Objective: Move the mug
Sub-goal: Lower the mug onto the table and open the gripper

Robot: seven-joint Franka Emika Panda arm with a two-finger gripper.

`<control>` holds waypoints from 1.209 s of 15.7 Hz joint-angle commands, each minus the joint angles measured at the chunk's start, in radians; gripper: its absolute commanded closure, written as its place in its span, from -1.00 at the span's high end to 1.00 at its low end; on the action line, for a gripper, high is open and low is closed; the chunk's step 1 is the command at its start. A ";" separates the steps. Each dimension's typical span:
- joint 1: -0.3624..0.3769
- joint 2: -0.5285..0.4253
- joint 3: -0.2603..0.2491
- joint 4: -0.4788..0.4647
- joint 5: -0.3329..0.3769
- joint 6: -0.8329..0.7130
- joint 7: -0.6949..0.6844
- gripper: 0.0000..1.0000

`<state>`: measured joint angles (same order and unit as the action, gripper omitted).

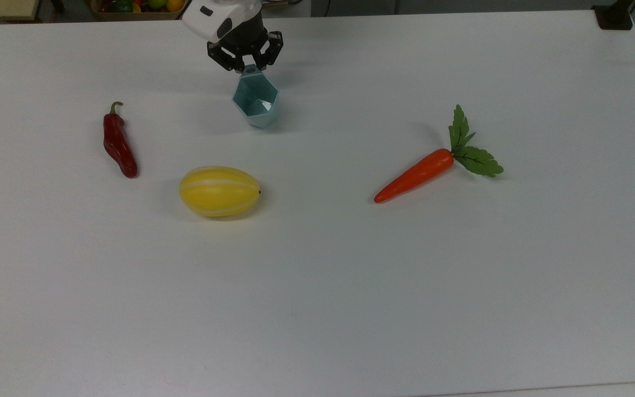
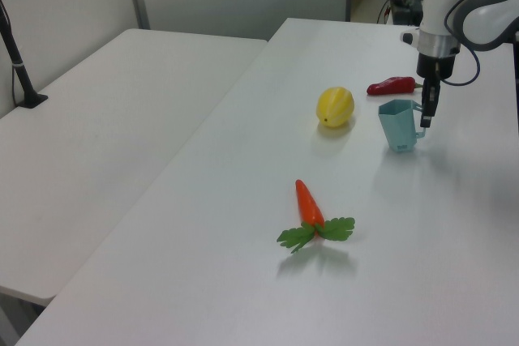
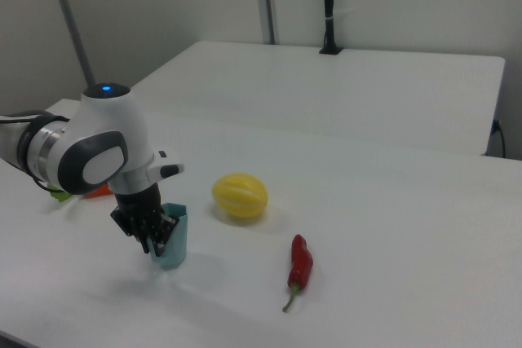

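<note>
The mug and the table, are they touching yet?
At most at an edge. In the left view the mug is still tilted in the gripper, its base not flat on the table.

Red chili (image 1: 118, 146), yellow melon (image 1: 219, 191), carrot (image 1: 415, 175) lie apart on what seems a white table (image 1: 317, 303).

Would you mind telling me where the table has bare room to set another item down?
The widest bare stretch of table is everything below the melon and carrot in the top view. The gap between those two is free as well. It is tighter around the mug, gripper and chili.
</note>
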<state>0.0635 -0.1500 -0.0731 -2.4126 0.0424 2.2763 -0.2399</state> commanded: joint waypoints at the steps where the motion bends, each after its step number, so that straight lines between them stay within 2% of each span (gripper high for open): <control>1: -0.004 -0.029 0.003 -0.048 -0.013 0.034 0.048 -0.92; 6: -0.004 -0.033 0.004 -0.043 -0.013 0.025 0.050 -0.14; 10: 0.002 -0.042 0.004 -0.036 -0.012 0.008 0.094 0.91; 11: 0.004 -0.043 0.004 -0.022 -0.012 -0.010 0.105 1.00; 14: 0.006 -0.057 0.004 0.042 -0.010 -0.114 0.117 1.00; 19: 0.007 -0.054 0.004 0.297 -0.001 -0.395 0.158 1.00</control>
<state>0.0660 -0.1928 -0.0728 -2.2583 0.0424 2.0378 -0.1343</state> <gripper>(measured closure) 0.000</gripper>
